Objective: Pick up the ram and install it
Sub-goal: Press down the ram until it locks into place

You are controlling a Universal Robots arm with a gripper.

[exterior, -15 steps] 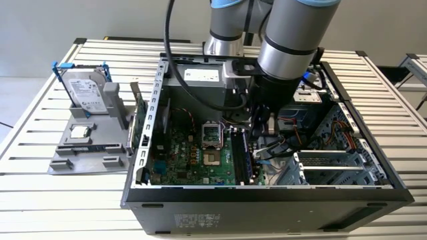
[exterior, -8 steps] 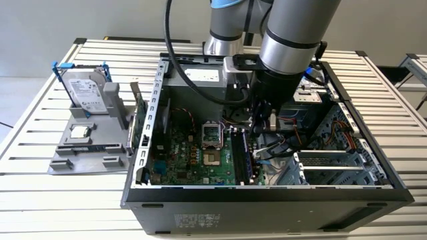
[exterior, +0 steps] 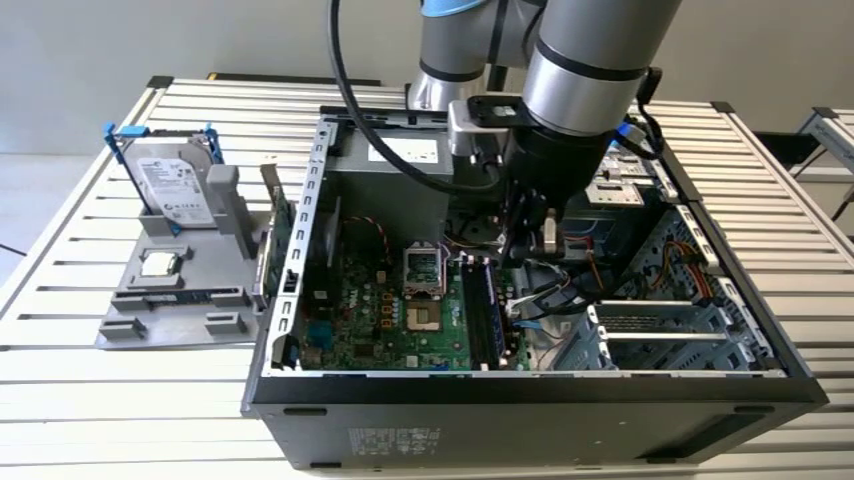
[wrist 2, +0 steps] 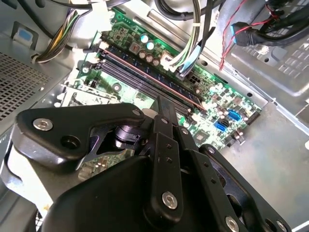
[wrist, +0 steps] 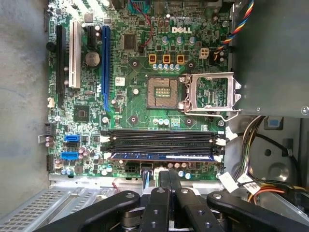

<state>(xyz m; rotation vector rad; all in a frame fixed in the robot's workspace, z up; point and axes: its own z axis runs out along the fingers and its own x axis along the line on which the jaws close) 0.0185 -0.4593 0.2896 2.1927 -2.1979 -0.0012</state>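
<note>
The ram (wrist: 161,156), a long narrow bluish stick, sits in the memory slot nearest the case's edge on the green motherboard (wrist: 140,111). In the exterior view it shows as a dark blue strip (exterior: 489,305) inside the open computer case (exterior: 534,385). My gripper (wrist: 164,175) hangs inside the case just over the stick's middle, its black fingers (wrist 2: 164,108) pressed together with nothing between them. In the second wrist view the fingertips end right at the stick's upper edge (wrist 2: 145,72). I cannot tell whether they touch it.
Bundled cables (exterior: 561,290) hang close beside my gripper. An open processor socket (wrist: 161,92) lies beyond the slots. Outside the case, on the exterior view's left, a grey holder (exterior: 174,300) carries a hard drive in a blue frame (exterior: 174,185) and an expansion card (exterior: 283,240).
</note>
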